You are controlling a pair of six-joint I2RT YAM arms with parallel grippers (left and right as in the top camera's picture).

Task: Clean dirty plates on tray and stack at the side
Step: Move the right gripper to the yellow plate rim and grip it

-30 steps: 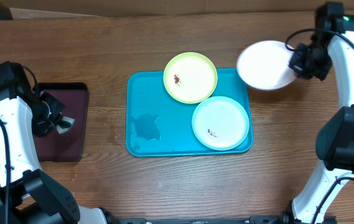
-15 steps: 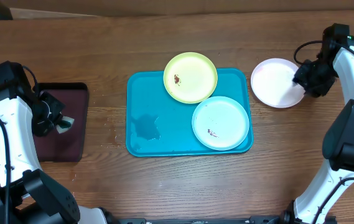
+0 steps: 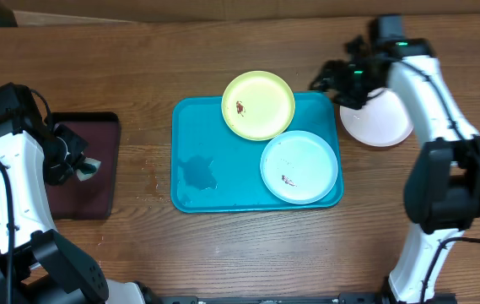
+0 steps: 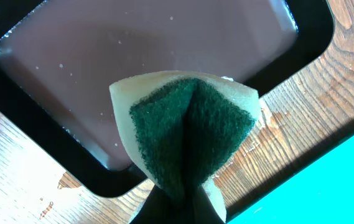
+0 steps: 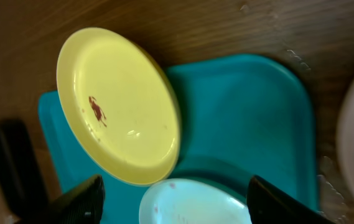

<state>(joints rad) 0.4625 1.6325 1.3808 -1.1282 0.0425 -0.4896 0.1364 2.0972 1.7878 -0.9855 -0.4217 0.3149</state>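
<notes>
The turquoise tray (image 3: 197, 127) lies mid-table. On its far edge rests a yellow-green plate (image 3: 258, 105) with a red-brown smear. A pale mint plate (image 3: 299, 166) with small smears fills its near right corner. A white plate (image 3: 385, 127) lies on the wood right of the tray, partly under my right arm. My right gripper (image 3: 326, 78) hangs open and empty above the tray's far right corner. The right wrist view shows the yellow-green plate (image 5: 117, 102) and the mint plate (image 5: 195, 202) below its spread jaws (image 5: 180, 205). My left gripper (image 3: 88, 167) is shut on a green-and-cream sponge (image 4: 186, 124).
A dark maroon tray (image 3: 79, 203) with a black rim sits at the left under the sponge; wet specks show on the maroon tray (image 4: 102, 62) in the left wrist view. A wet patch (image 3: 197, 173) marks the turquoise tray's near left part.
My right gripper set the white plate down on the table right of the tray, opened, and swung left to the tray's far right corner. The left arm has not moved.
</notes>
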